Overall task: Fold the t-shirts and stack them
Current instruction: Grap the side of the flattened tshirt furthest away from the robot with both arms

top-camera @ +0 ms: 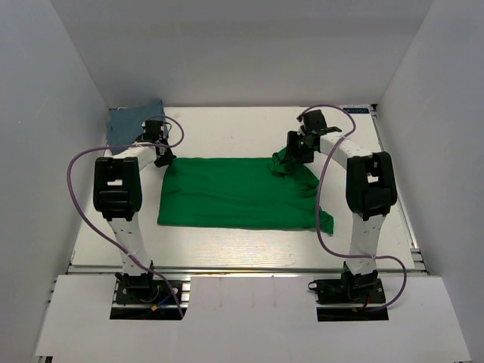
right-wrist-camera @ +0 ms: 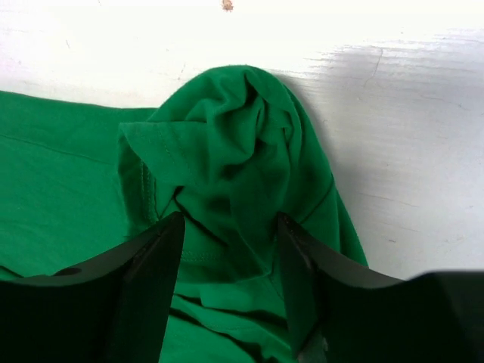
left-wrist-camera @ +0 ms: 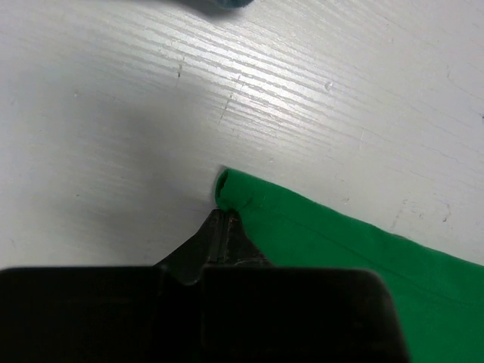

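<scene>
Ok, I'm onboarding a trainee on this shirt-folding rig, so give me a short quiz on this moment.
1. Where on the table does the grey-blue shirt lie?
2. True or false: the green shirt is folded on top of it.
3. The left end effector pinches the green shirt's corner; the right end effector is: A) open around bunched cloth, B) shut on bare table.
Key: 1 far left corner; 2 false; 3 A.

Both arms reach forward with elbows up, the left arm [top-camera: 121, 189] and right arm [top-camera: 368, 185] each angling inward at the wrist. The left tool [left-wrist-camera: 224, 223] has its fingers squeezed together, pinching a corner of the green t-shirt [left-wrist-camera: 340, 249] right at its tips. The right tool [right-wrist-camera: 229, 227] points down with fingers spread wide, bunched cloth between them.
</scene>
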Controlling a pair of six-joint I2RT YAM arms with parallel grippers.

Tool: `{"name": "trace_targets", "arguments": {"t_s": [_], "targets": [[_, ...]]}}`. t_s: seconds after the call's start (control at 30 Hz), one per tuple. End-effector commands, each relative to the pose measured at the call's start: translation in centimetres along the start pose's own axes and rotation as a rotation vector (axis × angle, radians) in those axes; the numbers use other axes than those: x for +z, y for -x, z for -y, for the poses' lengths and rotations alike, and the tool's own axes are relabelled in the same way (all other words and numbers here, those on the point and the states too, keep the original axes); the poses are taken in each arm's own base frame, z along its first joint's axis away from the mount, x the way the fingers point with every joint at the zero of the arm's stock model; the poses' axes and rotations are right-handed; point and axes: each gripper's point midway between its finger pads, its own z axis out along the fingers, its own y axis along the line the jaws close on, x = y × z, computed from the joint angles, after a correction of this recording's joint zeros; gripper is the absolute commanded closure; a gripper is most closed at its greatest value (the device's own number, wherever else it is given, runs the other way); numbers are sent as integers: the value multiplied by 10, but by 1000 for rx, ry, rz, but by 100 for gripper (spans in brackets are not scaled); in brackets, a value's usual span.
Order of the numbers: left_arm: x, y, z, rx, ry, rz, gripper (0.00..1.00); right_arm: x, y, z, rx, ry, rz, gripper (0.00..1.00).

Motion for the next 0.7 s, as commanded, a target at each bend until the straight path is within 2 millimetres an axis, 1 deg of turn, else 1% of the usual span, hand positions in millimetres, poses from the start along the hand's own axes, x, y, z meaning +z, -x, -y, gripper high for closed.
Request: {"name": "trace_targets", "arguments": {"t_s": [0.0,0.07,0.1,0.2,0.23,0.27,0.3,0.33,0.37,0.4,0.43,0.5,0.53,0.57,0.6,0.63,0.67], "targets": [[-11,-7,2,13,-31,-10,100,-6,26,-12,-22,31,74,43],[-11,-7,2,13,-31,-9,100,-4,29,-9,-18,19,71,44],[-11,-7,2,13,-31,-9,100,-1,29,-7,-15,14,70,47],[-12,-6,2,13,-30,-11,100,4,29,-5,-10,5,66,56],[-12,-6,2,13,-30,-11,100,7,29,-3,-7,-4,64,58],[-12,-6,3,22,-39,-14,100,7,33,-2,-10,-8,71,63],[-12,-4,4,21,-42,-6,100,11,31,0,-9,-20,65,66],[-12,-4,4,21,-42,-6,100,10,32,3,-5,-34,64,66],[-12,-4,4,21,-42,-6,100,9,37,4,-4,-44,75,66],[-15,-1,5,21,-46,3,100,13,34,5,-5,-49,62,66],[-15,-1,5,21,-46,3,100,12,32,6,-3,-57,50,64],[-18,2,6,20,-49,11,100,10,28,7,-1,-64,42,64],[-18,2,6,20,-49,11,100,10,24,9,-2,-67,35,63],[-17,-2,4,21,-46,3,100,12,19,9,-3,-66,25,64],[-17,-2,4,21,-46,3,100,9,19,8,-1,-61,30,72],[-17,-2,4,21,-46,3,100,10,15,6,3,-50,23,82],[-17,-2,4,21,-46,3,100,5,16,4,-2,-42,34,99]]}}
